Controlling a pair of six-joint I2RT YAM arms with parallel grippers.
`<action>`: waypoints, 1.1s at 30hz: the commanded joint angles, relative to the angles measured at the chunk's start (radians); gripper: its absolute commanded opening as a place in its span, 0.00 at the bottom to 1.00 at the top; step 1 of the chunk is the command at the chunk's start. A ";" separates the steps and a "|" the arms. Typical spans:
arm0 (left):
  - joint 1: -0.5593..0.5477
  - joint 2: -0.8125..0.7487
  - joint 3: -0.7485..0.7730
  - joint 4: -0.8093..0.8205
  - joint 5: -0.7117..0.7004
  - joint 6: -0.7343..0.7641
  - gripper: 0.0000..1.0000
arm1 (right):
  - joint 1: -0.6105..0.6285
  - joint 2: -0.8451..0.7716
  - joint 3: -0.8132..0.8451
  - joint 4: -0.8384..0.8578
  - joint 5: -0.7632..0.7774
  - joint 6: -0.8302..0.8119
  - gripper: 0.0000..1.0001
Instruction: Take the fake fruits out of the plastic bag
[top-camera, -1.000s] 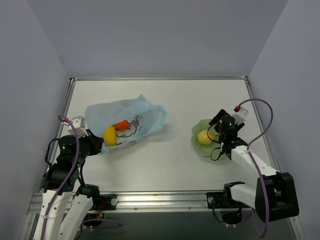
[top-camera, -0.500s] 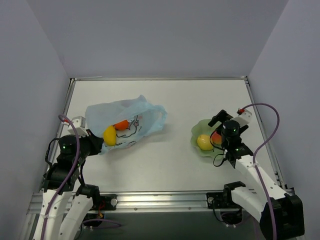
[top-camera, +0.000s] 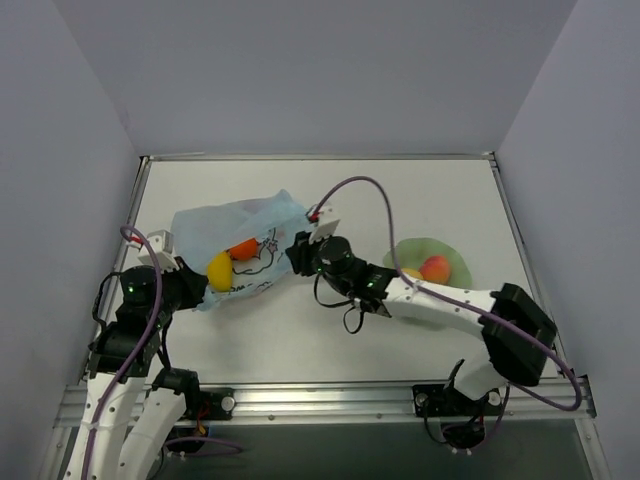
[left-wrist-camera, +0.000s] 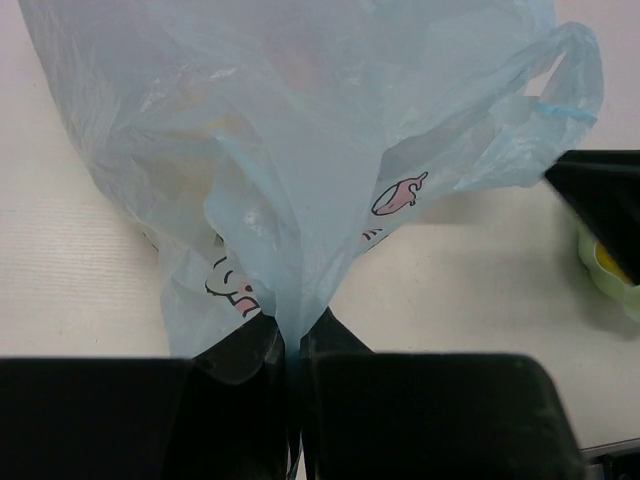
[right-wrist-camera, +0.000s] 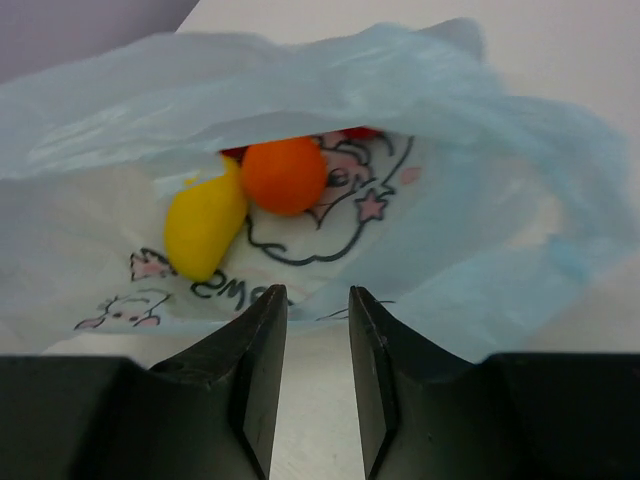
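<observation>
Left gripper (left-wrist-camera: 293, 330) pinches the plastic bag (left-wrist-camera: 300, 150). Right gripper (right-wrist-camera: 313, 300), barely parted and empty, is at its mouth, and probably needs widening for the orange fruit (right-wrist-camera: 285, 175).

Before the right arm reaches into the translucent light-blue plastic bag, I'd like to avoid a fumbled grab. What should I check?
1. Bag anchored: ok, left gripper shut on a fold of the light-blue plastic bag.
2. Bag mouth facing right gripper: ok, gaping.
3. Targets in sight: ok, glossy orange ball and yellow lemon-shaped fruit inside.
4. Jaws wide enough for the ball: not ok, only narrowly apart, empty.
5. Space in pale green scalloped dish: ok, bare area beside the red round fruit.
</observation>
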 joint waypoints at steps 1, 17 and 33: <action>0.007 0.017 0.046 0.020 0.010 0.001 0.02 | 0.071 0.172 0.093 0.165 -0.095 -0.098 0.29; 0.011 0.042 0.044 0.028 0.029 0.003 0.02 | 0.068 0.763 0.524 0.307 0.118 0.051 0.87; 0.010 0.045 0.041 0.031 0.035 0.003 0.02 | 0.026 0.959 0.740 0.279 0.064 0.109 0.75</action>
